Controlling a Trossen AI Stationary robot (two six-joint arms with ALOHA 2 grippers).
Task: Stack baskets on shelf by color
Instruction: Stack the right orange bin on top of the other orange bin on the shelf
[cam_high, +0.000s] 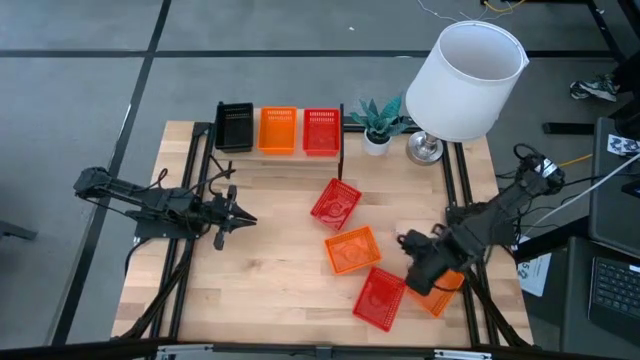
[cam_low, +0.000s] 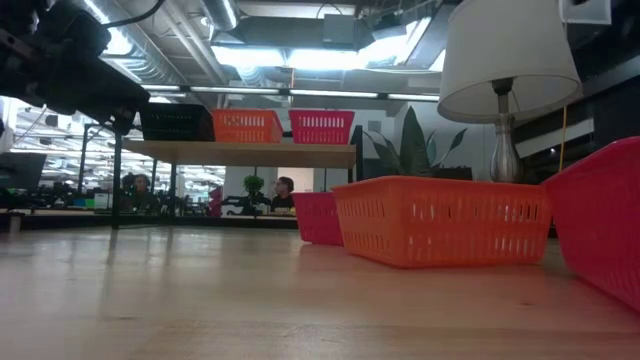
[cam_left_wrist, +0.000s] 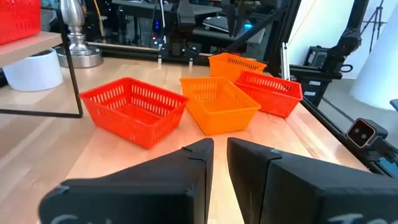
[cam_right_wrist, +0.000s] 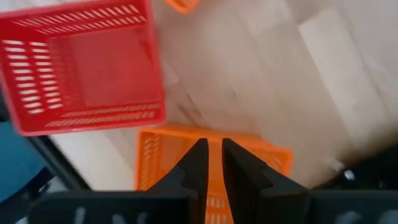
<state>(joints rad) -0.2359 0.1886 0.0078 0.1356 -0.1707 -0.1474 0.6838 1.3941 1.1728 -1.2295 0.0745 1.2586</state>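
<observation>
On the shelf at the table's far side a black basket, an orange basket and a red basket stand in a row. Whether any is a nested stack does not show. Four more baskets rest on their bottoms on the table: red, orange, red and, by the right edge, orange. My right gripper is shut and points down over that last orange basket. My left gripper is shut and hovers over the table's left half. My right gripper has its shut fingers over the inside of the orange basket, close to its rim on the side toward the red basket. Whether they touch the basket, I cannot tell.
A lamp with a big white shade and a small potted plant stand at the far right, beside the shelf. Black frame rails run along the table's left and right sides. Bare tabletop lies in the near left part.
</observation>
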